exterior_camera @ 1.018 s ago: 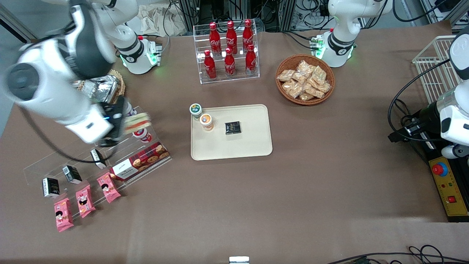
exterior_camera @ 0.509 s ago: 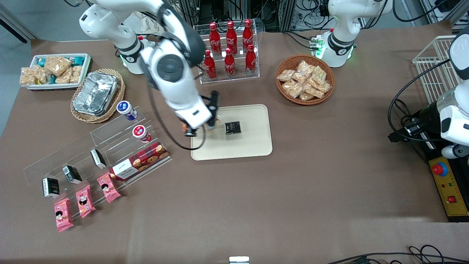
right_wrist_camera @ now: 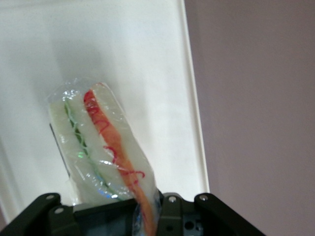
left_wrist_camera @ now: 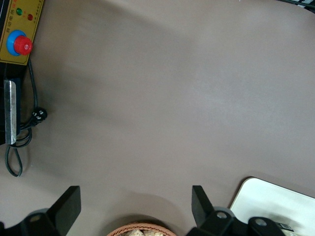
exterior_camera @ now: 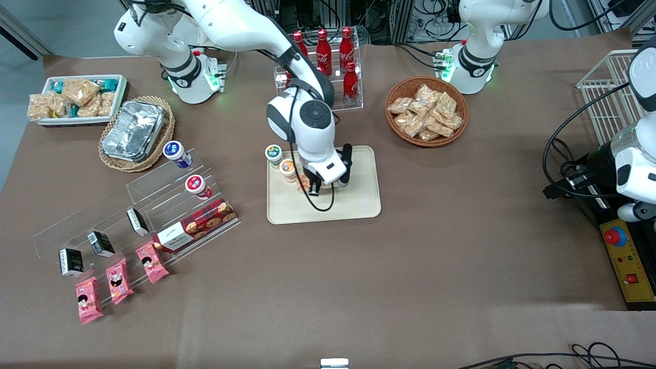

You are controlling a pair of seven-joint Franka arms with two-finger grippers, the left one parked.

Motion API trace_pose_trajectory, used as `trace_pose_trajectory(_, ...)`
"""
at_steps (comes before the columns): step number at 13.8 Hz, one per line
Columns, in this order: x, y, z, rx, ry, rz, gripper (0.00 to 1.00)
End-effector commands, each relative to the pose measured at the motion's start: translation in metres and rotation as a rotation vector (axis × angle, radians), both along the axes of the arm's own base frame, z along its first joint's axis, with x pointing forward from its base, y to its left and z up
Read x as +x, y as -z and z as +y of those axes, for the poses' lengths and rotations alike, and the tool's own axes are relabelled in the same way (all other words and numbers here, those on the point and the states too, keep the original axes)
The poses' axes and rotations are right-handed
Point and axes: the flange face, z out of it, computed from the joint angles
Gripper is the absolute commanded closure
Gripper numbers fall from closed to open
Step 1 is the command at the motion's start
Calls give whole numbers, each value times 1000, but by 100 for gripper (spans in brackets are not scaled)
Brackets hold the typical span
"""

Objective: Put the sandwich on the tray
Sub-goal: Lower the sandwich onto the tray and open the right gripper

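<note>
Gripper [exterior_camera: 313, 187] sits over the tray [exterior_camera: 359, 202] at frame centre in the front view, pointing down, clamped on the sandwich [right_wrist_camera: 101, 147]. Wrist view: sandwich w/ pale bread, green and orange-red filling in clear wrap, one end in the gripper, rest hanging out over the cream tray surface [right_wrist_camera: 123, 44]; can't tell if its free end touches the tray. In the front view only a bit of orange-red [exterior_camera: 305, 183] shows beside the gripper. Two small cups at the tray's upper-left corner: green-lid cup [exterior_camera: 273, 152] and orange-lid cup [exterior_camera: 288, 168], the orange one just beside the gripper. Round basket of snack bags [exterior_camera: 426, 110] upper right of the tray on the bench [exterior_camera: 359, 277], well apart
</note>
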Motion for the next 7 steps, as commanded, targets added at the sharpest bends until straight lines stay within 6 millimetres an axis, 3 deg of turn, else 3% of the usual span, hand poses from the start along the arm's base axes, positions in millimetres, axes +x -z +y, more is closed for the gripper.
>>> trace_pose_trajectory(1,1,12,8,-4,-2,-32,100)
trace_pose_trajectory(7,14,30,4,-23,-45,-105,100)
